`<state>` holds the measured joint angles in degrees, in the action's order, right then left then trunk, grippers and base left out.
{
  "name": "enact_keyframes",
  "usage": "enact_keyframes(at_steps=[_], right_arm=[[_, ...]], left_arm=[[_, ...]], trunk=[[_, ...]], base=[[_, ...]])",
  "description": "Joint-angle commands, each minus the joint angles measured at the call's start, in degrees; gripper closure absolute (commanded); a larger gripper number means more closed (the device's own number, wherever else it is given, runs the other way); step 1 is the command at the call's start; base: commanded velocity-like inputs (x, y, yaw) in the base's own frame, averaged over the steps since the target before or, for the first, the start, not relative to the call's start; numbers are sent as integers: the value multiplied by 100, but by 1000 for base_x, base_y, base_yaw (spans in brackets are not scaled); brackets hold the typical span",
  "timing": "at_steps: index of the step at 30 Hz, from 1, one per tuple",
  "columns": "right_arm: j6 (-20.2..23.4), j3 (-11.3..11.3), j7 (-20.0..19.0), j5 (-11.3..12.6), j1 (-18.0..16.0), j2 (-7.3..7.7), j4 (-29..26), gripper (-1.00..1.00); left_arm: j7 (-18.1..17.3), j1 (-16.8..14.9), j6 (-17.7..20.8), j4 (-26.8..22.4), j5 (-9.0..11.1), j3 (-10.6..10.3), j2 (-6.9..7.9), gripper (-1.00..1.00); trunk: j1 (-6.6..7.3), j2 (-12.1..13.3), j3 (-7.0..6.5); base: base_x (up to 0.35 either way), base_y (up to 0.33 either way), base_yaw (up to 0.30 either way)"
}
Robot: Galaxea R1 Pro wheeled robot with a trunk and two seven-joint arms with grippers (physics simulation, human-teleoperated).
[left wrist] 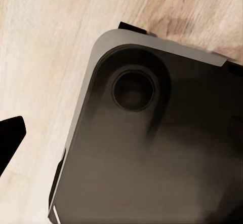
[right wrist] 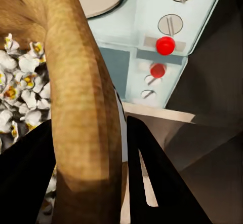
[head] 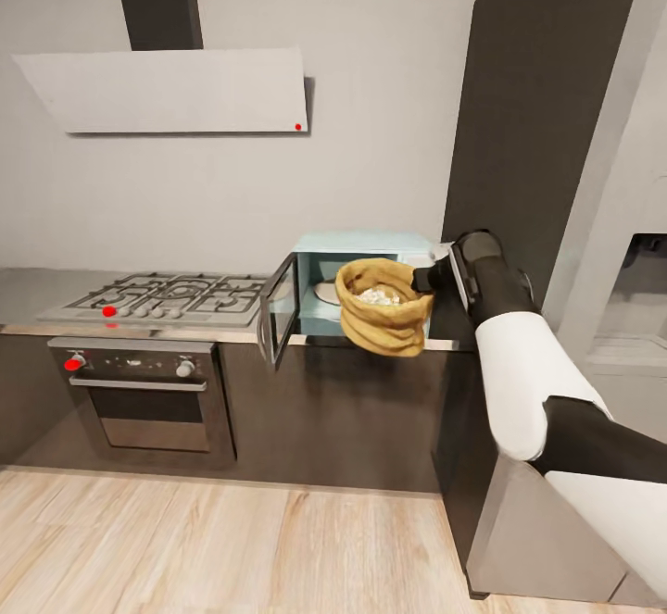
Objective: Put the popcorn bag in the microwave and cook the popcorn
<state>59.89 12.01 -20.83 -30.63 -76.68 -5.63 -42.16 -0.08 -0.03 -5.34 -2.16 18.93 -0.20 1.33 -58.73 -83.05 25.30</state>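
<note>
While no lettering shows anywhere, the right tool (right wrist: 88,183) pinches the popcorn bag (head: 382,307) rim, microwave (head: 357,271) just beyond.

Microwave (head: 363,267) at frame centre, on the countertop (head: 28,292), door swung open to its left. Popcorn bag (head: 382,322) just in front of the opening, off the counter, popcorn (head: 378,296) inside. Right gripper (head: 428,278) at the bag's right rim. Hob (head: 167,297) left of microwave; oven (head: 144,392) below hob; hood (head: 167,88) upper left. Floor (head: 185,549) along bottom.
</note>
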Motion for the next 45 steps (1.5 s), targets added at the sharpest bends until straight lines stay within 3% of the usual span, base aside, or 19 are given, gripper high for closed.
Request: enact_keyframes(at_steps=[1,6,9,25,33,45], right_arm=[[11,29,-10,-66,-91,-12,127,100],[11,35,58,-65,-247,-21,346,100],[11,63,62,-46,-262,-171,352,100],[11,91,57,-16,-248,-175,364,100],[11,99,69,-12,-207,-166,1148,100],[11,132,23,66,-207,-175,1202,100]], left_arm=[[-1,1,-10,-4,23,-5,0,-100],[-1,-3,-18,-4,15,-9,-1,-100],[5,-4,-43,-4,48,17,-1,-100],[8,-3,-12,-4,33,2,-1,-100],[8,-1,-19,-4,32,-1,-1,-100],[1,-3,-20,-4,15,-15,-1,-100]], trunk=[[0,-3,6],[0,-3,6],[0,-3,6],[0,-3,6],[0,-3,6],[0,-3,6]], base=[[0,0,0],[0,0,0],[0,0,0],[250,0,0],[17,0,0],[125,0,0]])
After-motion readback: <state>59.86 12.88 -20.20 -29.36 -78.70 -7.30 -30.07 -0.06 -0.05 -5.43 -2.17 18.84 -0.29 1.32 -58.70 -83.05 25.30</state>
